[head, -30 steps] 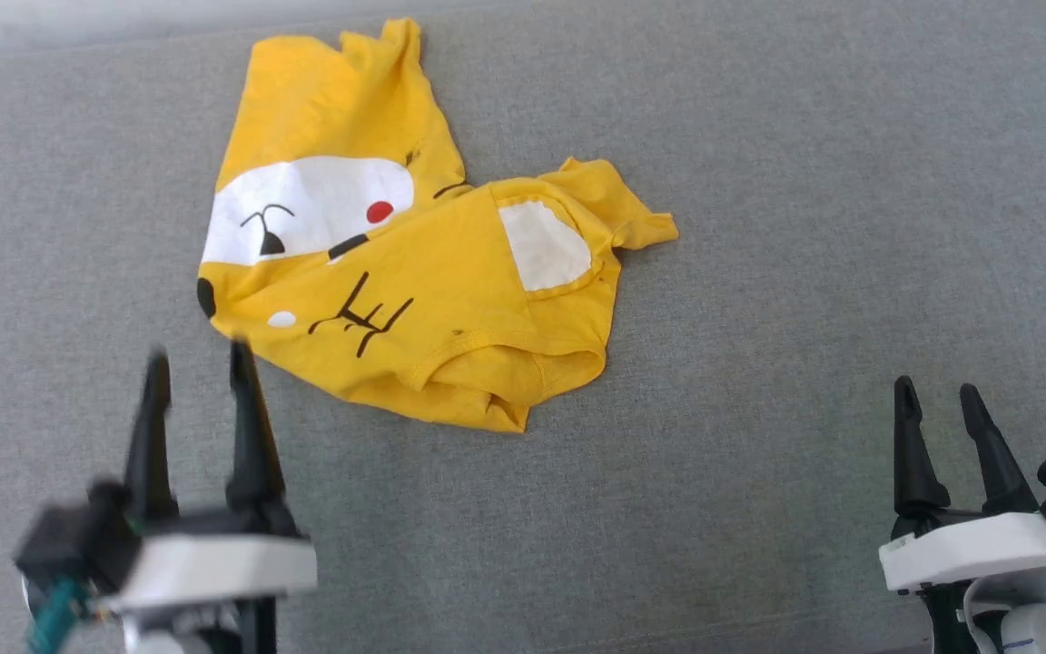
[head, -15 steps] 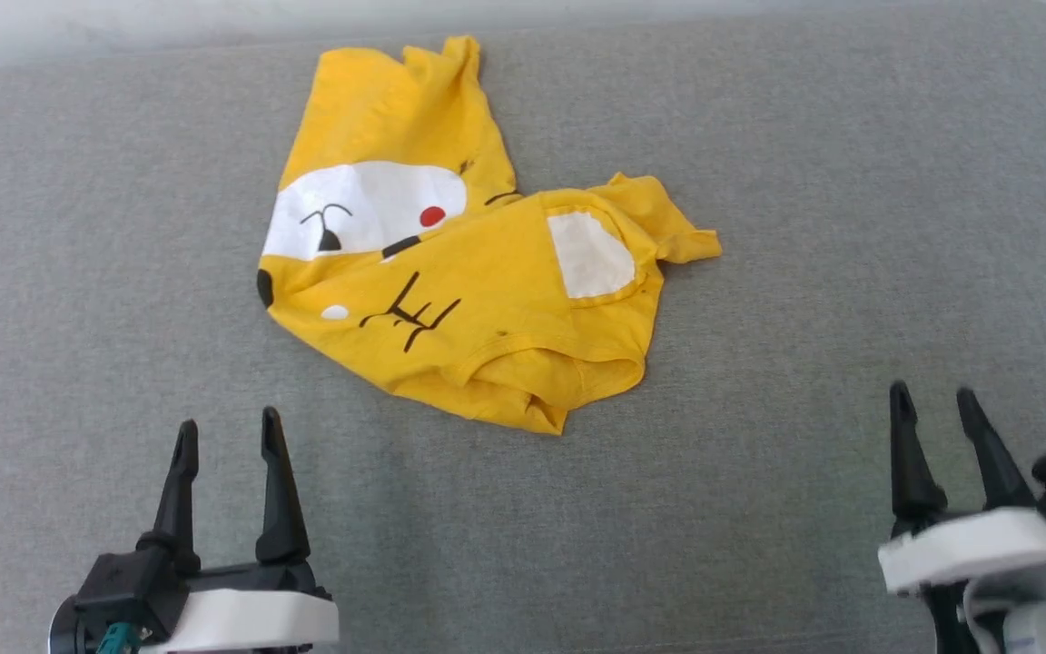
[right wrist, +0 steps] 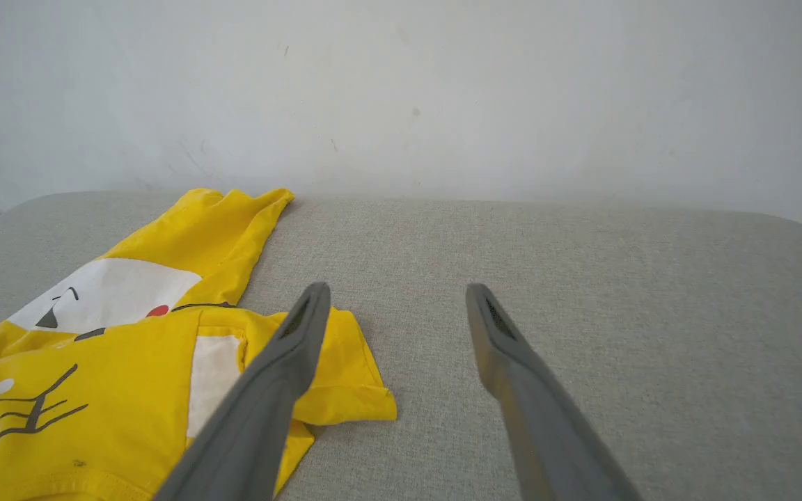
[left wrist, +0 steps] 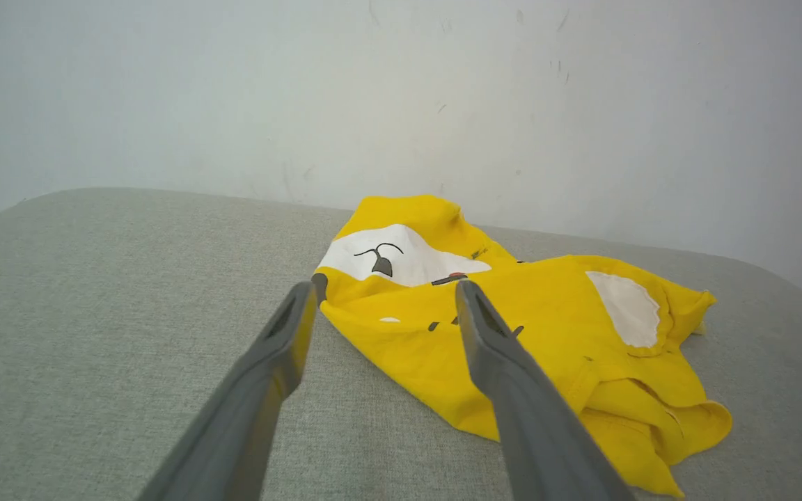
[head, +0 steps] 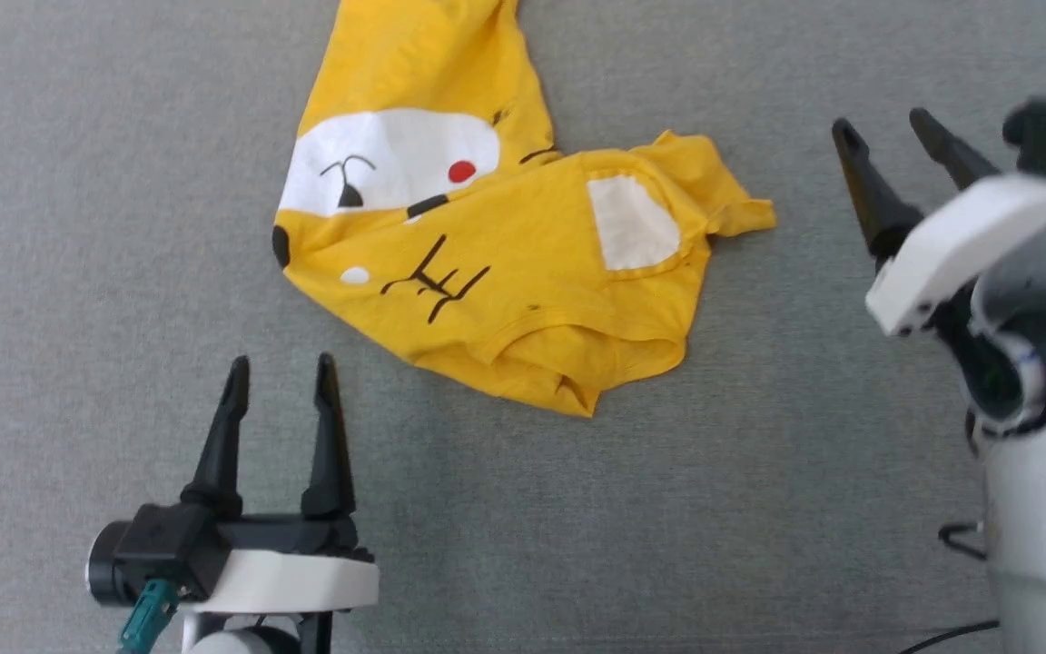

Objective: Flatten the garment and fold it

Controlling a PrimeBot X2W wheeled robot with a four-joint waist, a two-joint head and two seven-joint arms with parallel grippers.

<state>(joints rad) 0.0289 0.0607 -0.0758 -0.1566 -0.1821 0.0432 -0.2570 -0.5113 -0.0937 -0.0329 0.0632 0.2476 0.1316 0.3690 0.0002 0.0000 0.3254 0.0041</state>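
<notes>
Left claw (head: 282,361) gaped empty, near shirt (head: 505,272) | right claw (head: 879,120) spread wide, empty, near sleeve (head: 732,204) | I logged shirt crumpled on grey cushion (head: 759,509).

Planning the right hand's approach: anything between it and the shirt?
Nothing. In the head view, only bare grey surface lies between the right hand and the shirt, whose nearest sleeve tip stops short of the fingers.

A bright yellow T-shirt (head: 487,263) with a tiger-face print lies crumpled. One half is folded over itself, hem bunched.
</notes>
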